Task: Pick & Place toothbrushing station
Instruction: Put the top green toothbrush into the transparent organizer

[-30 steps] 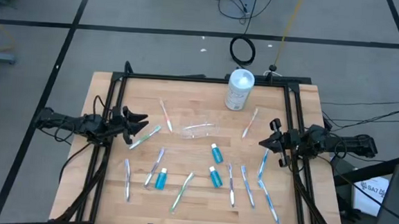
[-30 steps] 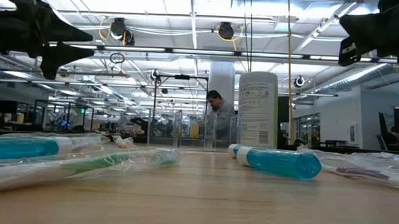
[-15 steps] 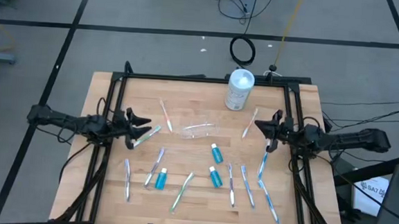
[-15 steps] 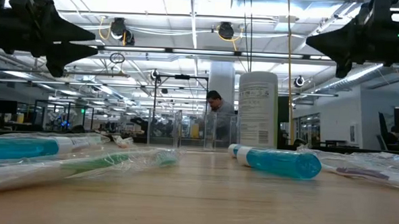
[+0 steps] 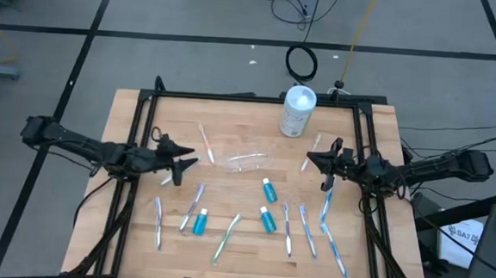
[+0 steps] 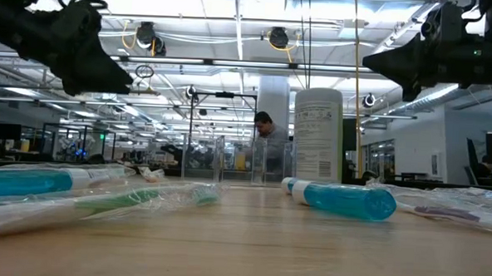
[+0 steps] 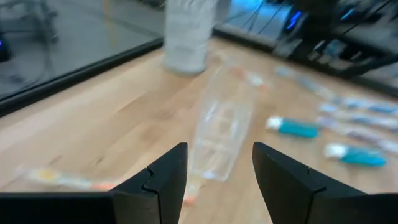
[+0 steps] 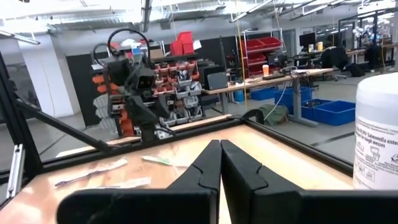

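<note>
Several wrapped toothbrushes, such as an orange one [image 5: 205, 142] and a green one [image 5: 227, 237], lie flat on the wooden table [image 5: 232, 121]. So do three blue mouthwash bottles [image 5: 269, 189] [image 5: 268, 220] [image 5: 200, 221]. A clear cup [image 5: 246, 162] lies on its side at the middle. A white bottle [image 5: 298, 111] stands at the far edge. My left gripper [image 5: 190, 162] hovers open above the table's left part, aimed at the cup [image 7: 221, 127]. My right gripper [image 5: 310, 159] hovers shut at the right, above a wrapped toothbrush [image 5: 311, 151], holding nothing.
A black frame [image 5: 250, 97] runs around the table's far, left and right sides. Most toothbrushes lie in the near half, several in a cluster at the near right [image 5: 315, 234]. Bare wood shows between the cup and the bottle. People and benches show in the room beyond.
Both grippers have moved in from the table's side rails toward its middle, staying above the surface. The left one has tipped a little downward toward the cup; the right one has turned somewhat and now points roughly level. Nothing on the table has moved.
</note>
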You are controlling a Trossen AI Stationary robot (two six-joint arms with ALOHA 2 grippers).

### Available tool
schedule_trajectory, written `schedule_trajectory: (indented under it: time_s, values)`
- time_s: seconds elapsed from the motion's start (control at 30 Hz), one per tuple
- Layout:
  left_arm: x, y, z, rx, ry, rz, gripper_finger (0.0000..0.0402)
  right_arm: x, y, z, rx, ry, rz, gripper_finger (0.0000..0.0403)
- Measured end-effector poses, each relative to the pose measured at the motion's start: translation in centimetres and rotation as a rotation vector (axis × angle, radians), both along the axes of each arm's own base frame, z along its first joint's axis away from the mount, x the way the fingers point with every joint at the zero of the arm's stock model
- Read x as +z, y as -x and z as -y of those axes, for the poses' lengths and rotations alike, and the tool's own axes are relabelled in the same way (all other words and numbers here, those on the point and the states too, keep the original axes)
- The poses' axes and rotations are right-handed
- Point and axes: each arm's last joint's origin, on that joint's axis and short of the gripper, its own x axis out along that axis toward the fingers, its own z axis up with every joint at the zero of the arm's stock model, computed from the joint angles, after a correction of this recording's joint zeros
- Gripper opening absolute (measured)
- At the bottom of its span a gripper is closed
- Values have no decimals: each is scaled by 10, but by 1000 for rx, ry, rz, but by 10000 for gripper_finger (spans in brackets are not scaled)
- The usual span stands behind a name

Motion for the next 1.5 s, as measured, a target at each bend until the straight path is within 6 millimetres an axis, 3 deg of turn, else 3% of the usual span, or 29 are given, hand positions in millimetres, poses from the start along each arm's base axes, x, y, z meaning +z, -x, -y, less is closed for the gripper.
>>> schedule_trajectory:
  time_s: [0.33, 0.63, 1.17, 1.5]
  values:
    - [-2, -8, 1, 64, -4, -168, 189, 0, 0, 0, 0, 0, -2, 4]
    - [-18, 2, -7, 163, 50, -327, 189, 0, 0, 0, 1, 0, -2, 4]
    - [-42, 12, -9, 122, 151, -431, 189, 0, 0, 0, 1, 0, -2, 4]
    - [-58, 14, -8, 110, 185, -372, 189, 0, 0, 0, 1, 0, -3, 4]
